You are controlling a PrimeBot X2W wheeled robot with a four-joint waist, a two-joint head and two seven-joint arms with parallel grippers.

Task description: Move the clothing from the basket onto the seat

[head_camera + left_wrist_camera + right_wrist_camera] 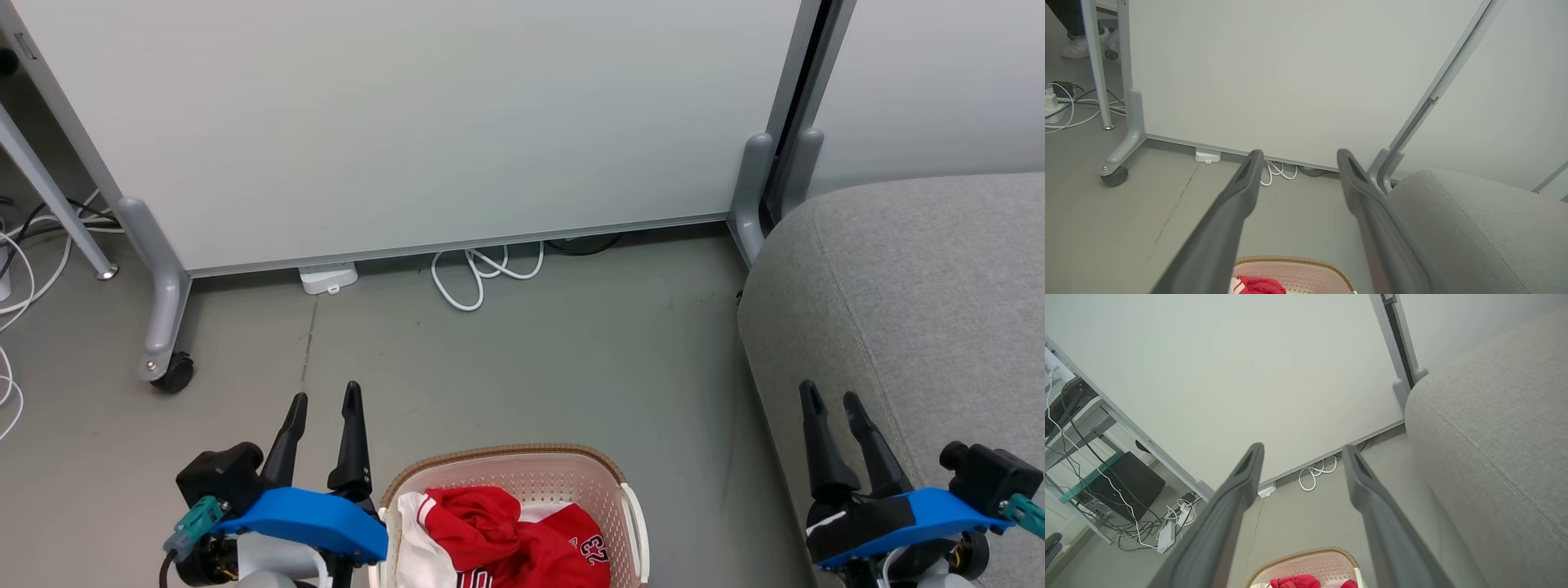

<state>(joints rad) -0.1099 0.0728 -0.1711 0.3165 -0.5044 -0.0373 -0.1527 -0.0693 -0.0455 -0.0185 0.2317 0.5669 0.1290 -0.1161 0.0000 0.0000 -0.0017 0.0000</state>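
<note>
The cream basket (498,454) with a brown rim sits on the floor at the bottom middle of the head view. Red and white clothing (506,535), with a 23 on the red jersey, lies bunched inside it. The grey seat (922,294) fills the right side. My left gripper (325,394) hangs open just left of the basket, empty. My right gripper (833,394) stands open over the seat's left edge, empty. The basket rim (1290,259) and a bit of clothing (1261,285) show below the left fingers (1237,204); the basket (1306,555) shows between the right fingers (1237,486).
A pale wheeled partition (408,122) stands ahead, its caster (173,372) at the left. A white cable (473,278) and power adapter (328,278) lie under it. A desk leg (49,196) and more cables sit at far left. A person's shoe (1074,48) shows behind.
</note>
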